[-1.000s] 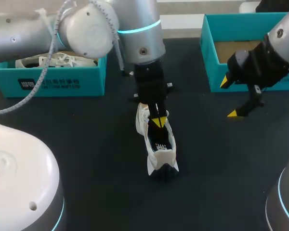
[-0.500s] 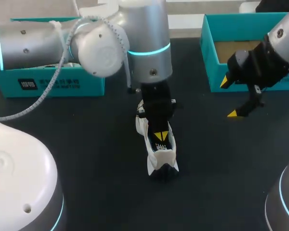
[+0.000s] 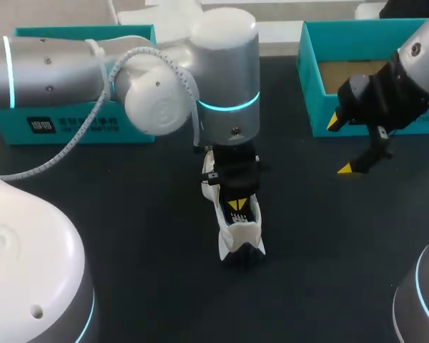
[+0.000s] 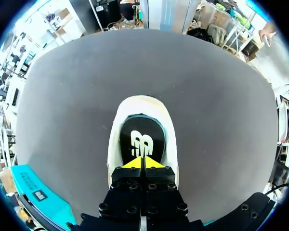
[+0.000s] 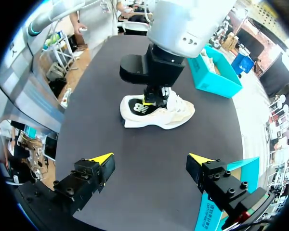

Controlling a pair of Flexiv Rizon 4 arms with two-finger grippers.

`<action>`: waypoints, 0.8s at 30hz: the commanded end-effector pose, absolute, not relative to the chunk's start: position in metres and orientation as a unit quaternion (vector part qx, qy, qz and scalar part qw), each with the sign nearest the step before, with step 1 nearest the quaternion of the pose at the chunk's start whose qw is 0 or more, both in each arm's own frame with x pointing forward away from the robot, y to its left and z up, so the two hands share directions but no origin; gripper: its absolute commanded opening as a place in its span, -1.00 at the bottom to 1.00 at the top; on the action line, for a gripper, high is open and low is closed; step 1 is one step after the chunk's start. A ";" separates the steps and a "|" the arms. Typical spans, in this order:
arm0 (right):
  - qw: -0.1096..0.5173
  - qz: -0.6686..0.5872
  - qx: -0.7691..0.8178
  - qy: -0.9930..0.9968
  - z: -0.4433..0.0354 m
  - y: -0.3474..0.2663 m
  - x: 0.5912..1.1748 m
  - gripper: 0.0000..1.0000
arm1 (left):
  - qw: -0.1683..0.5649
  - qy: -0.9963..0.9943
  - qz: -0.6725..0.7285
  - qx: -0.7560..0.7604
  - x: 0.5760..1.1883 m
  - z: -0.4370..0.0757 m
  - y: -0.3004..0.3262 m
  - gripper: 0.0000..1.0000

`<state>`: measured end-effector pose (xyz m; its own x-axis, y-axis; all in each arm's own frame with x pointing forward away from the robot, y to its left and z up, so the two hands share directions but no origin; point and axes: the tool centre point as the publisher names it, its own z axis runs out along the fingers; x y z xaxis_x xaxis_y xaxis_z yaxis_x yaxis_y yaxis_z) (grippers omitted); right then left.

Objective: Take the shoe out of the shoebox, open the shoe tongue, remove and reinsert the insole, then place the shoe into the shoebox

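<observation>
"Where was the shoe [image 3: 234, 230]?"

"Upright on the black table [image 3: 129, 214], mid-table, between the left shoebox [image 3: 71, 126] and the right shoebox [image 3: 322, 123], outside both."

"And the pincers?"

"The left gripper [image 3: 236, 206] stood in the shoe's opening, its tips pressed together over the dark insole [image 4: 142, 139]. I couldn't tell whether they pinched it. The right gripper [image 3: 340, 146] hung wide open and empty, near the right shoebox."

Table [image 3: 129, 236]: shoe [image 3: 232, 236], left shoebox [image 3: 79, 125], right shoebox [image 3: 322, 118]

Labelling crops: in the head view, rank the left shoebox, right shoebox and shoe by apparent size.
1. Left shoebox and right shoebox: unranked; left arm and right arm hide parts.
2. Shoe, clearly smallest.
</observation>
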<state>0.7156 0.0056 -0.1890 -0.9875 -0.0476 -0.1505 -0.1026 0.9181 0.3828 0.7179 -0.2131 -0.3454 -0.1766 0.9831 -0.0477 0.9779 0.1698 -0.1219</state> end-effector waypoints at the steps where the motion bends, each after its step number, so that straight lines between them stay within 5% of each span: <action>1: 0.070 0.198 -0.038 0.977 -0.190 0.006 0.716 1.00 | 0.010 -0.766 0.040 -0.642 0.713 -0.352 -0.219 -1.00; 15: 0.070 0.198 -0.038 0.977 -0.190 0.006 0.716 1.00 | -0.028 -0.762 0.025 -0.647 0.709 -0.380 -0.218 -1.00; 24: 0.070 0.198 -0.038 0.977 -0.190 0.006 0.716 1.00 | -0.033 -0.750 0.049 -0.658 0.704 -0.350 -0.220 -1.00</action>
